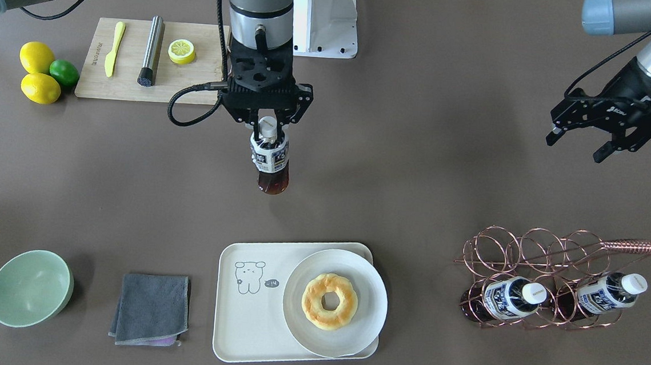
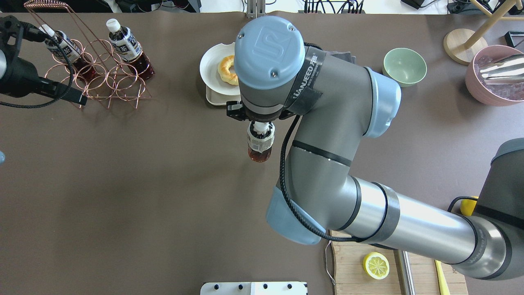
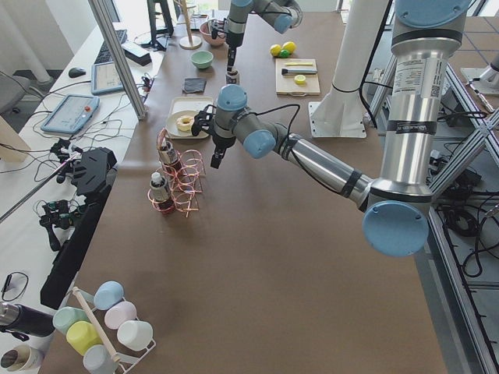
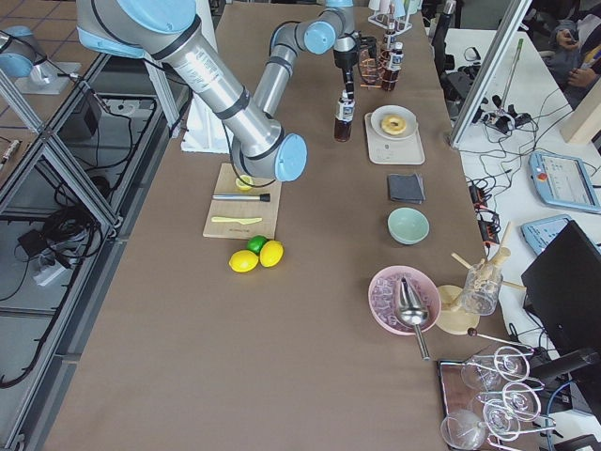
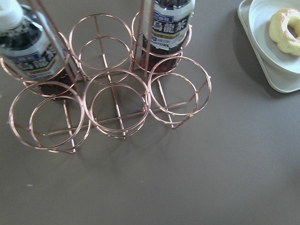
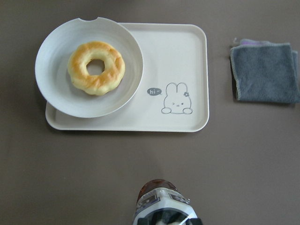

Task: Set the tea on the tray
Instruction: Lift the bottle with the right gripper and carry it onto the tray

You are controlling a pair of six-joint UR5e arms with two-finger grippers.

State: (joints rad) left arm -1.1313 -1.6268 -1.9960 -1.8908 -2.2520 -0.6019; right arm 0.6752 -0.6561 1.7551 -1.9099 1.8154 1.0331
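Plate [image 1: 348, 344] w/ donut [image 1: 310, 303]; cloth [image 1: 150, 309], bowl [image 1: 29, 288], wire rack [image 1: 546, 261].

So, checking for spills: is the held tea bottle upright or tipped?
Upright: the tea hangs vertical, white cap up in the right gripper.

A long surface [image 1: 395, 170] covered in matte dark brown takes up the middle of the room, under even light that leaves only soft, short shadows on it. Along one long side runs a white bench [image 3: 23, 234] strewn with cables and small devices, and a slanted aluminium post [image 3: 117, 58] rises between bench and surface. On the other long side, aluminium frame bars [image 4: 80, 174] stand over a floor [image 4: 42, 11] of tan tiles.
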